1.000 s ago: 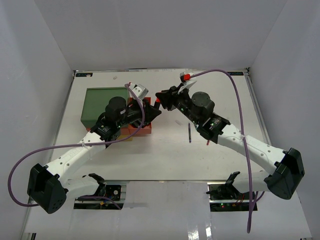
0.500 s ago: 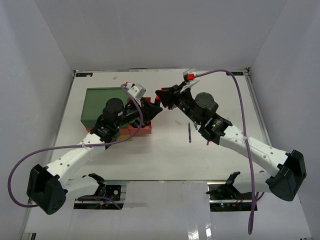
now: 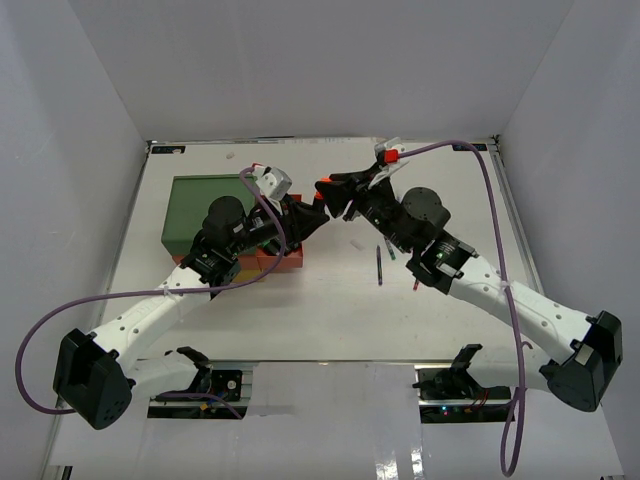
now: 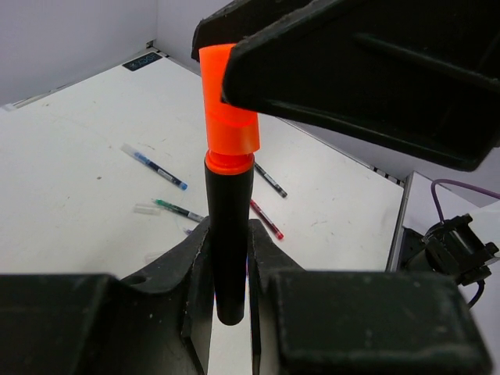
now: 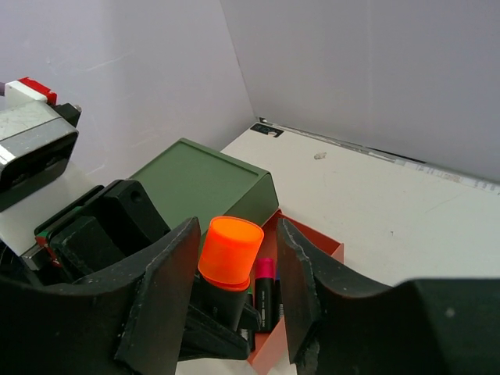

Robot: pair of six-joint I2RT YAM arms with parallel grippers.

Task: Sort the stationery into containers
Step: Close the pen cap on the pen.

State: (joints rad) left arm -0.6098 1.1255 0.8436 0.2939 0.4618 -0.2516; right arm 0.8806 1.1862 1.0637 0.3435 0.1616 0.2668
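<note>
Left fingers (image 4: 197, 297) clamped tight; right fingers (image 5: 164, 289) slightly parted.

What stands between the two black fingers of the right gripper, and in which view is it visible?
The orange cap of a stubby black highlighter stands there, clearest in the right wrist view. The left gripper holds its black body.

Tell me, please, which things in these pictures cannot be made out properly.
- Grip of the right gripper: right wrist view, its fingers flank the orange cap of the highlighter, but contact is unclear.
- Contents of the red-orange drawer: right wrist view, the left gripper and highlighter block most; only a pink-capped black marker and parts of other dark pens show.
- Lower tiers of the drawer stack: top view, mostly under the left arm.
- Most pens: top view, covered by the right arm.
</note>
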